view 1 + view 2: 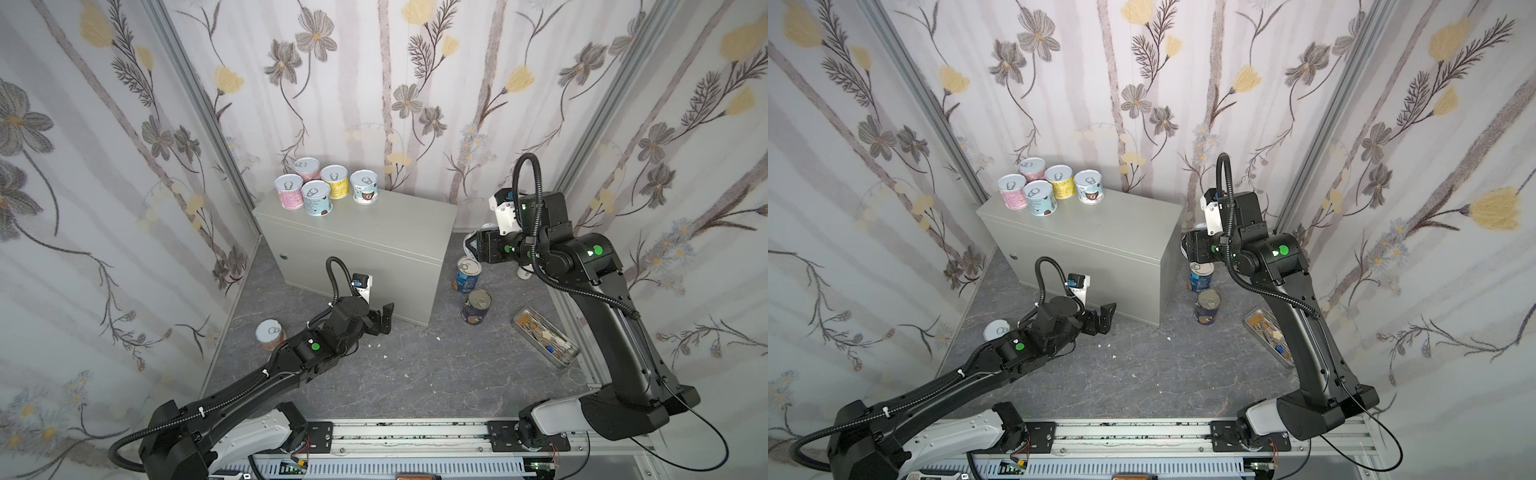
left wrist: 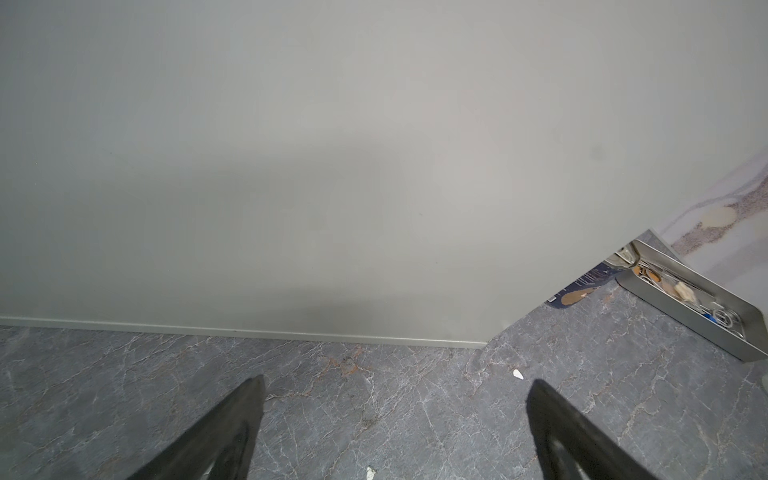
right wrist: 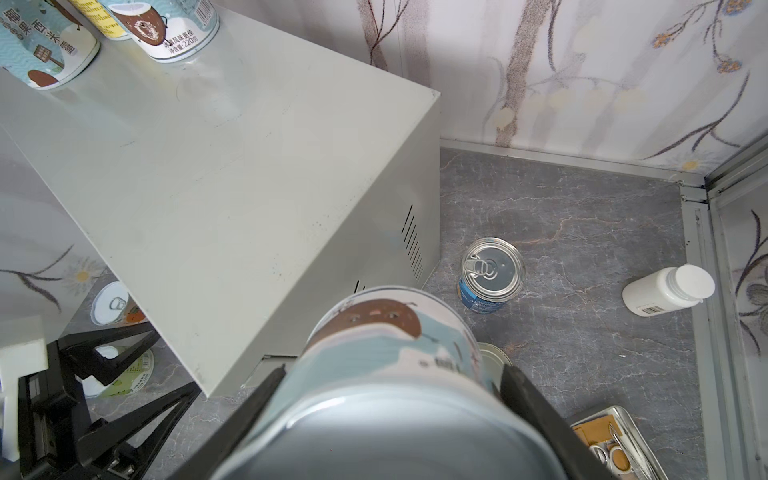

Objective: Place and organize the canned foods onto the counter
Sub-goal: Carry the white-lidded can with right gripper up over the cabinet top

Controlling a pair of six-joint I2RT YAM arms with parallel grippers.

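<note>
Only the right wrist view shows plainly what the right claw (image 3: 392,374) carries. Its fingers press from either side on a short pale-blue can with a brown-faced label (image 3: 386,332), which fills the gap between them. The can's long axis runs along the fingers, with its plain metal end toward the wrist camera and its other end toward the large light-grey metal box surface (image 3: 232,174). In both top views just a sliver of this can shows past the claw. It is held off the dark marbled floor (image 1: 415,365), just beside the box's right end and above a taller blue pull-tab can (image 1: 465,274) standing upright. A dark navy can (image 1: 476,306) stands near that one.

The same wrist view catches a green-labelled short can (image 3: 133,374) on the floor behind the left claw (image 2: 397,384); the left arm hides it in the top views. In the left wrist view that claw's fingers are spread wide with nothing between them, over the floor, facing the box's plain front.

The top views show five short pastel cans (image 1: 317,197) upright in a cluster at the surface's back left corner. An orange-labelled short can (image 1: 270,334) stands on the floor left of the left arm.
</note>
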